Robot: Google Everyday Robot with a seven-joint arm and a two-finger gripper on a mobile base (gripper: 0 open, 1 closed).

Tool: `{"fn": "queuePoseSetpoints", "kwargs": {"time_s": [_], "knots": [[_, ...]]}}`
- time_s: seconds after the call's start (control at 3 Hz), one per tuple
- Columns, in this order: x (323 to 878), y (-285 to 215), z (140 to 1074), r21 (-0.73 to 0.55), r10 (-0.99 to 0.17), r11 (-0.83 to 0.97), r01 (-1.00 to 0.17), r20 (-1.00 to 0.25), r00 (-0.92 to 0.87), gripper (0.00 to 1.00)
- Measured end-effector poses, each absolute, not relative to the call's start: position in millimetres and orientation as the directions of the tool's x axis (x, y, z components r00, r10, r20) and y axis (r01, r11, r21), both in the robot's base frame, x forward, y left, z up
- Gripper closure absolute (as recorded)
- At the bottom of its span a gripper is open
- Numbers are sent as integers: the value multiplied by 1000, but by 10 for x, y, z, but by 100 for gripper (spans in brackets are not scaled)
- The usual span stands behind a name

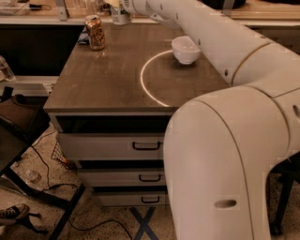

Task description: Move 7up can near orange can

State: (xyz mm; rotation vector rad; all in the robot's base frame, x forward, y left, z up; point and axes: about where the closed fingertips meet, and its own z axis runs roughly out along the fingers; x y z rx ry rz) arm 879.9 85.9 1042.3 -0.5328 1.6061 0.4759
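On table (108, 79) — orange can (95, 32) back-left, bowl (185, 49) right, claw (120, 10) at back edge.

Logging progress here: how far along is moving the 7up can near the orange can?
Not done yet: the gripper is at the 7up can, at the far edge of the table. In hand: bringing it over; a gap separates it from the orange can. Left: setting it beside that can and withdrawing.

Robot end effector (118, 6) at far table (103, 79) edge, orange can (95, 32) nearby, white bowl (185, 49)
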Motion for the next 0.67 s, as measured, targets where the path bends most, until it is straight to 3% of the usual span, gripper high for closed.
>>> {"fn": "queuePoseSetpoints", "kwargs": {"time_s": [0.67], "knots": [[9077,502,10079,2,-67,846,-533,-992,-109,100]]}}
